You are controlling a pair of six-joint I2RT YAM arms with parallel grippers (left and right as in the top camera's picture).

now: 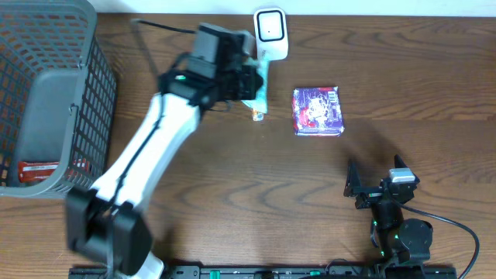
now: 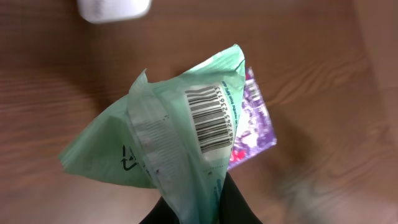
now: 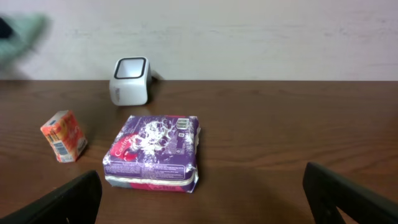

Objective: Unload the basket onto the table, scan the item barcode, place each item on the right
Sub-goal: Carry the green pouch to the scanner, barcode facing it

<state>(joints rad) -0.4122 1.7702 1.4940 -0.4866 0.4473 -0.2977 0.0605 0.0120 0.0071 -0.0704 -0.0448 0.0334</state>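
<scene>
Bystanders on the wooden table [image 1: 232, 201]: we count four.
We've got a purple packet [image 3: 154, 151] lying flat straight ahead of the right gripper [image 3: 205, 199], apart from it. A small orange box [image 3: 63, 135] stands ahead and left of that gripper, and it is close beside the left gripper [image 1: 248, 84]. Well off to the left gripper's left we see a grey mesh basket [image 1: 102, 93] with a red packet [image 1: 37, 168] lying inside.

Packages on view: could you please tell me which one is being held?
The pale green packet, pinched in the left gripper; the purple pack and small orange box lie loose on the table.
</scene>
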